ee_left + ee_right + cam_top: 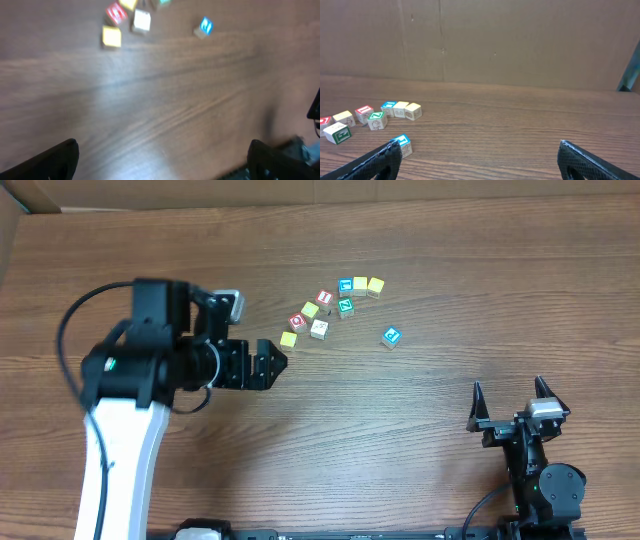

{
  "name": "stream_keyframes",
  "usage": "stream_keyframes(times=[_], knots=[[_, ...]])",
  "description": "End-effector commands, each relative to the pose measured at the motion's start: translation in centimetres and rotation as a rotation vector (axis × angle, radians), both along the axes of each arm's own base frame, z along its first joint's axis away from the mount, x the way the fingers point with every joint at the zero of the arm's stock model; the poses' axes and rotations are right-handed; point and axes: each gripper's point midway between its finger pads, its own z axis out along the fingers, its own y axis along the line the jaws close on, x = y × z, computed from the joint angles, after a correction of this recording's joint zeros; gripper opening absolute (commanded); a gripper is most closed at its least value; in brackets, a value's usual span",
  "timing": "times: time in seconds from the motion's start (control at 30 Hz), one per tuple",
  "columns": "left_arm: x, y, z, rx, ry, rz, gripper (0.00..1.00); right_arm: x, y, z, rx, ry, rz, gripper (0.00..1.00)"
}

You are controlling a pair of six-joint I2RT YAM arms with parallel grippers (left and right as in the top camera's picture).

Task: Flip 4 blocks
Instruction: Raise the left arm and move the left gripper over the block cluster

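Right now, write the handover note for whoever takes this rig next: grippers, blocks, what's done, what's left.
Left gripper: open, empty, high above the table, well away from the nearest yellow block.
Right gripper: open, empty, parked at the near right, away from everything.
Blocks: a loose cluster at the table's far middle, with a cream block and a green block in it; one blue block sits alone to its right.
Done: nothing gripped; no flip can be told from here.
Left: all four flips, as far as shows.

A robotics lab bench: wood-grain table [400, 440] backed by a plain cardboard wall [520, 40]
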Motion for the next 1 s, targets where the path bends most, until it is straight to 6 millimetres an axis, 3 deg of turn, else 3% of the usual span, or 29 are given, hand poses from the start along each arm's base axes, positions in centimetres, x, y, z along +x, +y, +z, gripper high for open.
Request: stream_keyframes(times=[0.0,0.03,0.07,0.1,0.2,0.27,0.43,0.83,0.97], knots=[[0.9,-1.0,-1.2,-0.062,0.079,-0.019,1.0,0.0,-0.1,-0.2,0.0,-0.004,-0.003,1.0],[1.1,-1.1,-2.0,-0.06,0.111,-0.018,0.98,0.0,-0.1,-0.2,0.0,-0.004,-0.003,1.0],[1.3,-1.1,-2.5,-0.059,0.129,-0.017,0.88,0.0,-0.1,-0.2,0.0,-0.004,-0.003,1.0],[1.5,-1.1,-3.1,-0.058,0.151,-0.017,0.75,0.0,-0.1,-0.2,0.0,-0.004,-0.003,1.0],[2.0,-1.1,-4.8,-0.054,0.212,-0.014,0.22,0.0,-0.1,-0.2,0.0,-0.004,-0.003,1.0],[2.2,-1.1,-5.7,-0.052,0.242,-0.014,0.06,0.0,-0.1,-0.2,0.0,-0.004,-0.003,1.0],[2.5,-1.1,-7.1,-0.049,0.292,-0.012,0.04,0.0,-0.1,-0.2,0.0,-0.004,-0.003,1.0],[2.6,-1.2,-7.2,-0.05,0.297,-0.013,0.04,0.0,-0.1,-0.2,0.0,-0.004,-0.003,1.0],[2.7,-1.1,-7.3,-0.044,0.289,-0.01,0.18,0.0,-0.1,-0.2,0.0,-0.004,-0.003,1.0]])
